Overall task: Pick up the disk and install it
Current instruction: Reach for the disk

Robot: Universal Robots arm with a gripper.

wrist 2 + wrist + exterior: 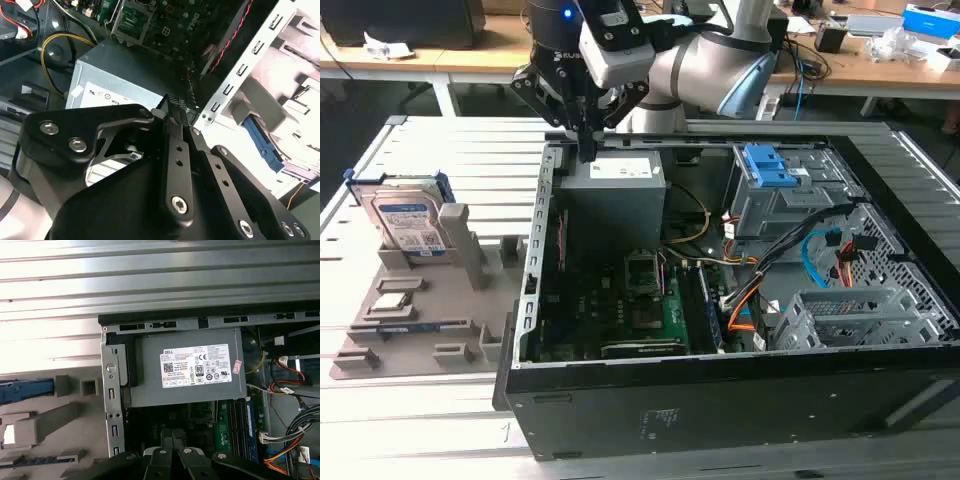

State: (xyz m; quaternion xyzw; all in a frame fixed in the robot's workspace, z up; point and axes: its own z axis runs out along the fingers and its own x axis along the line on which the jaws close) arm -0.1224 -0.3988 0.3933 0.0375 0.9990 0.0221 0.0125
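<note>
The disk (410,225), silver with a blue-and-white label and a blue carrier, stands upright in a grey holder (415,310) on the table, at the exterior view's left outside the computer case. Its blue edge (25,391) shows in the first wrist view. My gripper (588,152) hangs over the case's back left corner, just above the grey power-supply box (615,185). Its fingers are shut with nothing between them, as both wrist views show (176,114) (173,436). The gripper is well to the right of the disk and apart from it.
The open computer case (525,290) lies on its side, with the motherboard (640,300), loose cables (820,255) and a grey drive cage with blue latches (775,175) inside. The power-supply box (190,370) sits right under the gripper. The case wall (112,405) stands between gripper and holder.
</note>
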